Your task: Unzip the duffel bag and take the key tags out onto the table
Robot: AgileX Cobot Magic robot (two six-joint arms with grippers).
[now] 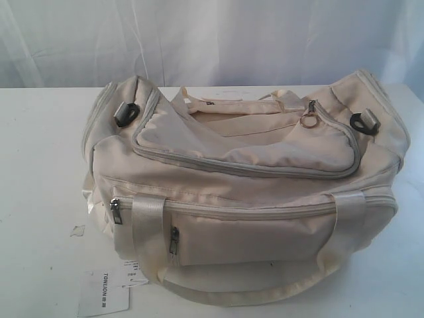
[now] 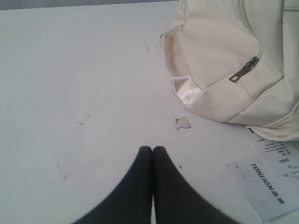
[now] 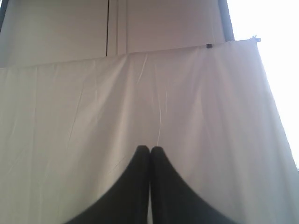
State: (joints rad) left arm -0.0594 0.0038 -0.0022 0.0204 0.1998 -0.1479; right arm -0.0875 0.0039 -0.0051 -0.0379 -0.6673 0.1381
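The cream duffel bag [image 1: 245, 192] lies across the white table [image 1: 40, 172], its top flap zipped, with a ring-shaped zipper pull [image 1: 309, 120] at the right of the flap. One end of the bag [image 2: 233, 60] shows in the left wrist view. My left gripper [image 2: 153, 148] is shut and empty, over bare table short of that end. My right gripper [image 3: 150, 148] is shut and empty, facing a white backdrop cloth [image 3: 140, 116]. Neither gripper appears in the exterior view. The key tags are hidden.
A white paper label [image 1: 103, 293] printed "TONLION" lies by the bag's front left corner, label [image 2: 271, 186] also in the left wrist view. A small scrap [image 1: 77, 230] lies left of the bag. A webbing handle [image 1: 232, 291] droops over the front. Black strap clips [image 1: 126, 114] sit at both ends.
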